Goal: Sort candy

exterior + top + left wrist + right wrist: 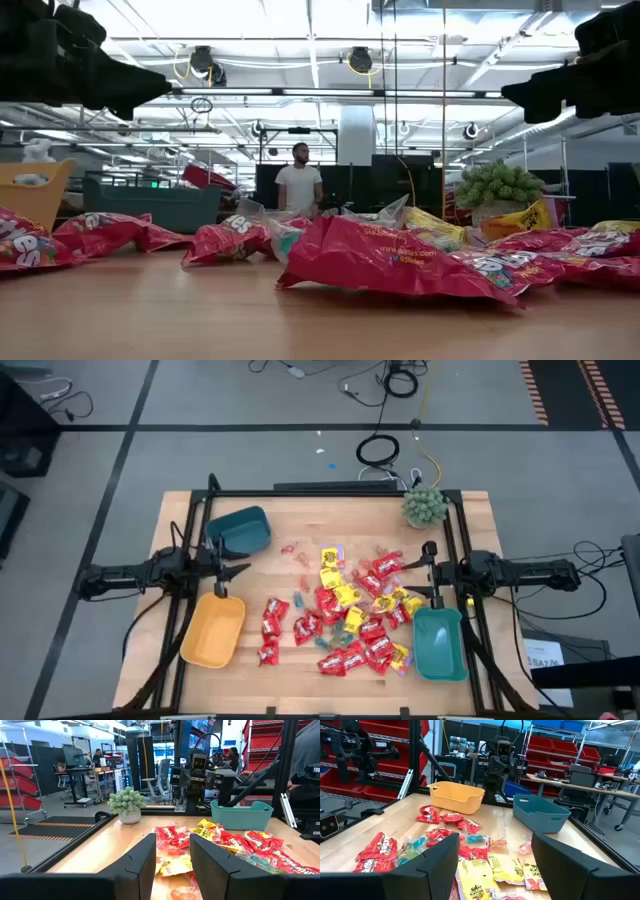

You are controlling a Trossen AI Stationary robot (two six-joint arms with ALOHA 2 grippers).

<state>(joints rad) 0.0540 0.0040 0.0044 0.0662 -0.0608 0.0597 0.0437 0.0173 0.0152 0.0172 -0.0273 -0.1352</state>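
While both arms hang above the wooden table (pixel 180 510), I see the candy (pixel 345 615) lying in a loose heap across the middle of the board: shiny red packets, yellow packets and a few small clear, pink and blue wrapped pieces. None of it is in a bin that I can see.

My left gripper (pixel 228 565) sits at the left edge, between the teal bin (pixel 238 528) at the back left and the orange bin (pixel 213 631) at the front left. Its fingers (pixel 142 857) stand parted with a narrow gap, and nothing is between them.

My right gripper (pixel 430 572) hovers at the right edge, just behind the second teal bin (pixel 440 644) at the front right. Its fingers (pixel 442 855) are spread wide and empty.

A small green spiky plant (pixel 424 506) in a pot stands at the back right corner, well apart from the heap.

Across the room behind the table, a person (pixel 298 185) in a white shirt is standing.
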